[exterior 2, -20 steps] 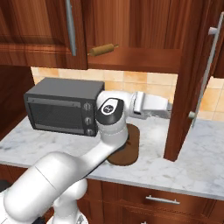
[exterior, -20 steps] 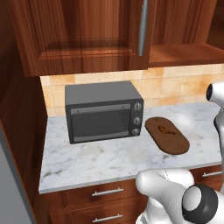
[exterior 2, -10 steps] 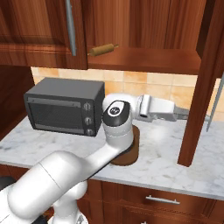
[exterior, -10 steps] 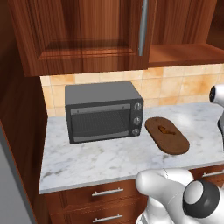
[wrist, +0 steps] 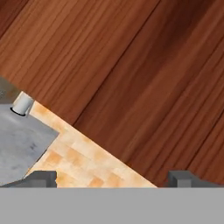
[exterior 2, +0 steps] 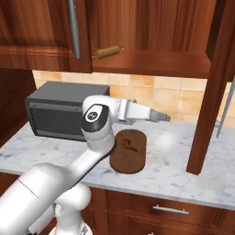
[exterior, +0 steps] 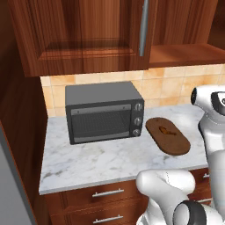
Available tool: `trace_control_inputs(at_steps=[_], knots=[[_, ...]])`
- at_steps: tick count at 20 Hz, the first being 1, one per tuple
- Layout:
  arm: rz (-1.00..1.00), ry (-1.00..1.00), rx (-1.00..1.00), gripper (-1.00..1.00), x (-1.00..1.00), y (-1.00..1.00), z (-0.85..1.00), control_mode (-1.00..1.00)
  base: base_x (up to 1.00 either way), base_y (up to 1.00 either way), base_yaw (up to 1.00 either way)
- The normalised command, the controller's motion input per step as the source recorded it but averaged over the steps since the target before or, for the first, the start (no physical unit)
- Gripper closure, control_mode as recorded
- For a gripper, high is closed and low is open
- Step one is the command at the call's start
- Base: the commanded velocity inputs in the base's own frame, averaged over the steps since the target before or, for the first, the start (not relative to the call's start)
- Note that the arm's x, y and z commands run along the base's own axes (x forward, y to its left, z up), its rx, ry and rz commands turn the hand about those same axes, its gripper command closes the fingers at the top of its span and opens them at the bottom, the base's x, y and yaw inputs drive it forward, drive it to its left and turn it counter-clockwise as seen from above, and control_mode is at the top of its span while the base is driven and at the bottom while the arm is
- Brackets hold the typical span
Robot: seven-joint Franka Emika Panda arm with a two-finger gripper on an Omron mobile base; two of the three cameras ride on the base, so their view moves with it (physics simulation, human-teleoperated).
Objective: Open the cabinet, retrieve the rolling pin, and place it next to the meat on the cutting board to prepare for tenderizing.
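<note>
The cabinet stands open: its right door is swung out edge-on toward the camera in the right base view, with a silver bar handle showing beside it, while the left door is shut, its own handle vertical. Inside, on the cabinet shelf, the rolling pin lies tilted near the left end, just beside the shut door's edge. The left base view shows the same shelf bare at its right part, with the pin hidden behind the shut door.

Below, the marble tabletop carries a dark toaster oven at the left and the oval cutting board just right of it. The meat sits on the board, toward its far half. In the left base view the board and the meat lie unobstructed, apart from the oven; in the right base view the arm's elbow covers the board's left edge.

The arm reaches level over the tabletop toward the open door, and the gripper hangs above the marble, right of the board and short of the door. In the hand view the two fingers stand far apart with nothing between them, facing reddish wood grain, a strip of tan tile and a grey patch with a small white stub.
</note>
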Motion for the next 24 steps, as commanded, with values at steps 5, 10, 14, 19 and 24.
trace_control_inputs(at_steps=[5, 10, 14, 19, 24], knots=[[0.25, -0.17, 0.0, -1.0, 0.0, 0.7, 0.0, -1.0, 0.0, 0.0, 0.0], [0.39, -0.2, 0.0, -1.0, 0.0, 0.61, 0.0, -1.0, 0.0, 0.0, 0.0], [0.44, -0.16, 0.04, -1.0, 0.0, 0.62, 0.0, -1.0, 0.0, 0.0, 0.0], [0.4, -0.07, 0.05, -1.0, 0.08, 0.74, 0.14, -1.0, 0.0, 0.0, 0.0], [0.34, -0.01, 0.08, -1.0, 0.3, 0.76, 0.18, -1.0, 0.0, 0.0, 0.0]])
